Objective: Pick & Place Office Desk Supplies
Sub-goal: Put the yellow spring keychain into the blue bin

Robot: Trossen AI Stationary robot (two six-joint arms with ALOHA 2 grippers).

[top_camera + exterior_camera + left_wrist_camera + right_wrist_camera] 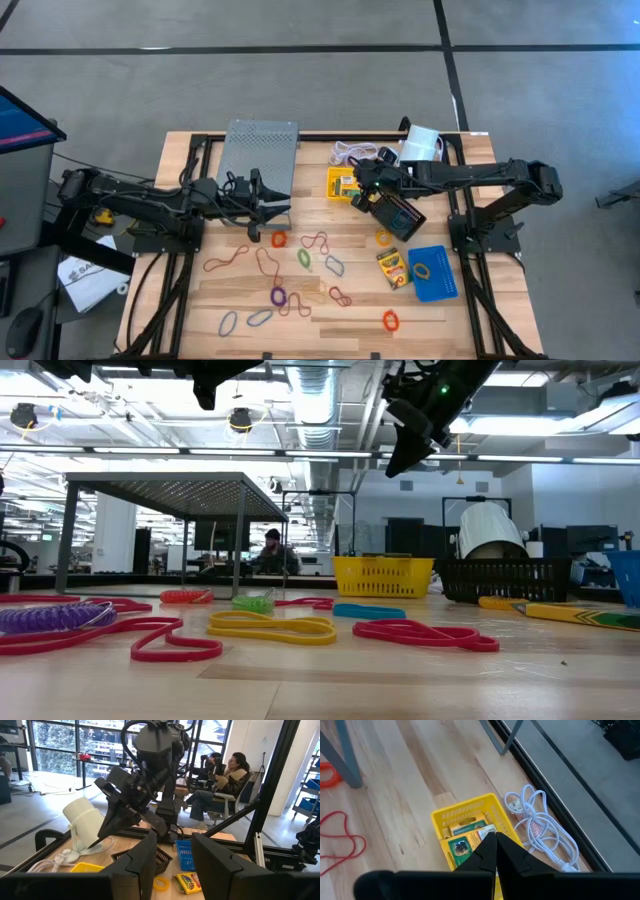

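Observation:
My right gripper (495,845) is shut and hangs above the yellow tray (470,807), pointing down at a slant, with nothing between its fingers. A yellow-green crayon box (462,840) lies inside that tray. In the high view this gripper (358,196) is over the yellow tray (340,182), with the black mesh tray (405,215) under its arm. My left gripper (283,212) waits level at the left, open and holding nothing (174,852). A blue tray (432,272) holds a yellow band; a second crayon box (393,268) lies beside it. Coloured rubber bands (278,296) lie flat over the near table.
A grey mesh stand (258,155) rises on legs at the far left-centre. A coiled white cord (540,827) and a white cylinder (422,143) lie by the far edge, beside the yellow tray. A person sits in the room beyond the table.

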